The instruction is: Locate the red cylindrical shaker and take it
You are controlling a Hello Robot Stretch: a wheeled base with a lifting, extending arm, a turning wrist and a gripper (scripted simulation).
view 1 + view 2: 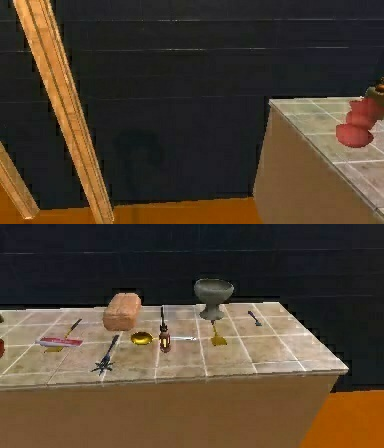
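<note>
A slim reddish-brown upright thing (163, 332) with a dark top stands near the middle of the tiled counter (250, 354) in the arm side view; it may be the shaker, though its shape is too small to be sure. At the forward view's right edge, rounded red shapes (355, 126) sit on the counter's tiled top (310, 115), with something dark and upright (376, 93) just behind them. A sliver of red (1, 348) shows at the arm side view's left edge.
On the counter lie a brown loaf (122, 310), a grey goblet-like bowl (213, 297), a round yellow thing (140, 339), a pink-handled knife (60, 342), a dark utensil (105, 356) and a yellow spatula (218, 338). Slanted wooden beams (62, 100) cross a dark wall. The floor (180, 212) is orange.
</note>
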